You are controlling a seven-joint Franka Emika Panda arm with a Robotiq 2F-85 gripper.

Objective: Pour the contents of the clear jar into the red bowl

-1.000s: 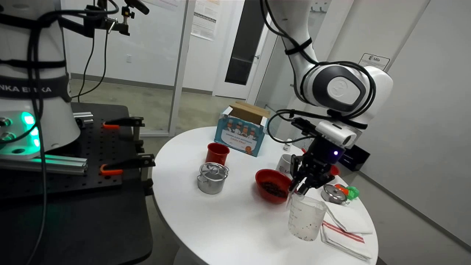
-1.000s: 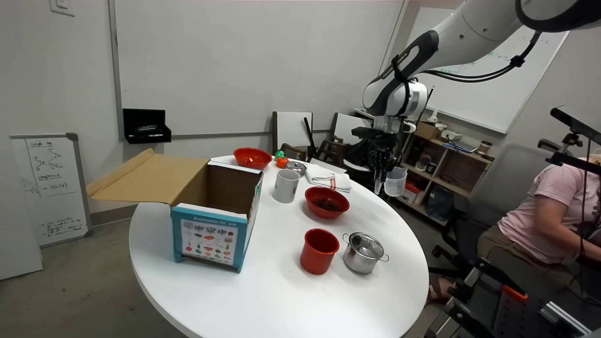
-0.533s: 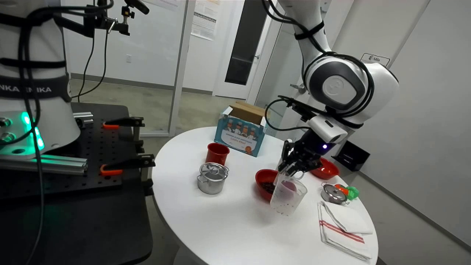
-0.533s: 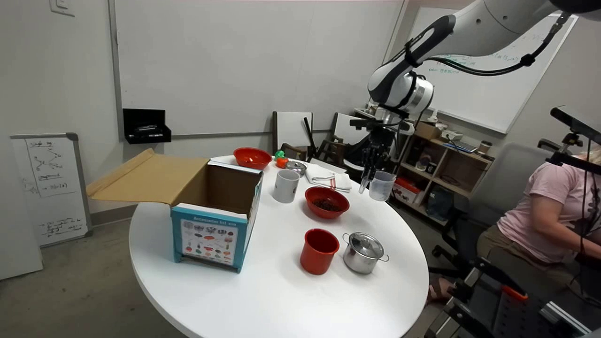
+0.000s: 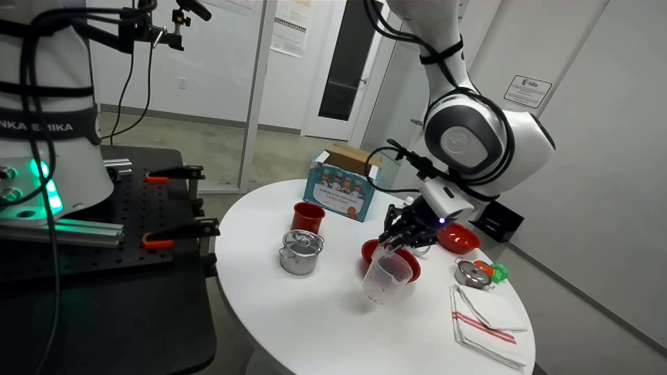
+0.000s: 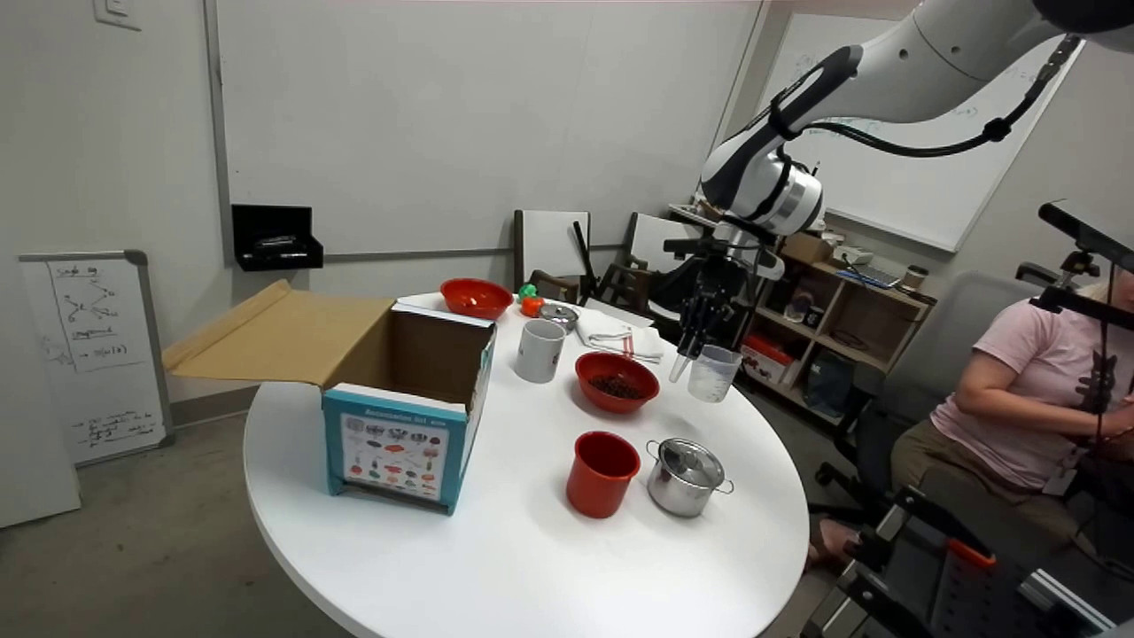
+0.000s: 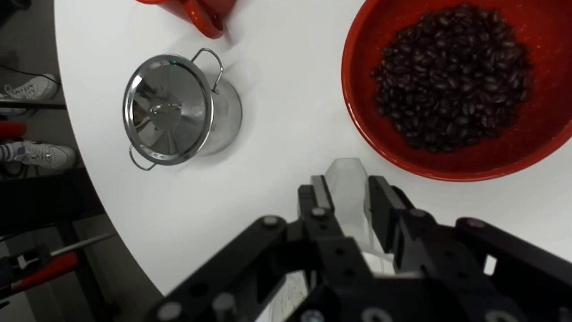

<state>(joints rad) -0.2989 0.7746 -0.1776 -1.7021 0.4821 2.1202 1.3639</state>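
Gripper (image 7: 347,194) clamped on the handle (image 7: 346,172), you've shifted the near-empty clear jar (image 5: 386,276) leftward to lower centre in an exterior view; with beans (image 7: 451,80) in the red bowl (image 7: 547,40), wrist view's upper right, pouring looks done.
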